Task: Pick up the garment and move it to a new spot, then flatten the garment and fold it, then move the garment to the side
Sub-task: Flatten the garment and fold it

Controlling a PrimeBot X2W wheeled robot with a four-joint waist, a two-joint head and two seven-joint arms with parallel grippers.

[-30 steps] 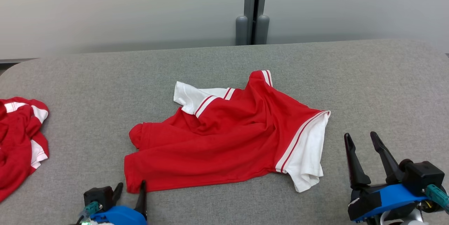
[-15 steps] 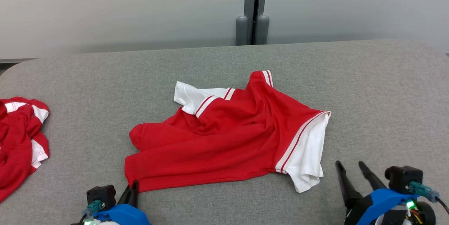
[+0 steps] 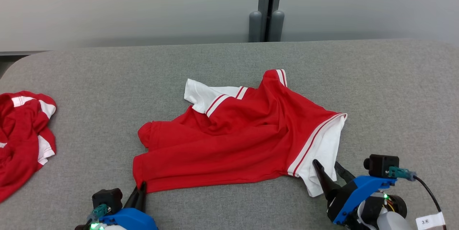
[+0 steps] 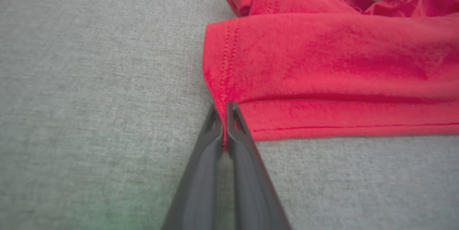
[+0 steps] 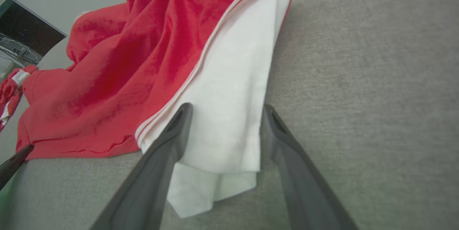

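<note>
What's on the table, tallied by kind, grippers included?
Garments: 2, the shirt mid-table and a crumpled garment at the left edge.
Grippers: 2, the left gripper shut on the shirt's corner, the right gripper open astride the white sleeve.
Total: 4.

A grey, felt-like desk [image 3: 394, 90] spans the head view. At its left edge lies a crumpled red and white cloth [image 3: 21, 136]. Behind the desk stands a pale wall [image 3: 125, 7], split by a dark vertical seam [image 3: 271, 4] with two grey rounded posts [image 3: 255, 26] at its foot. In the right wrist view, a dark slanted panel [image 5: 25, 32], perhaps a screen, shows beyond the desk's corner.
</note>
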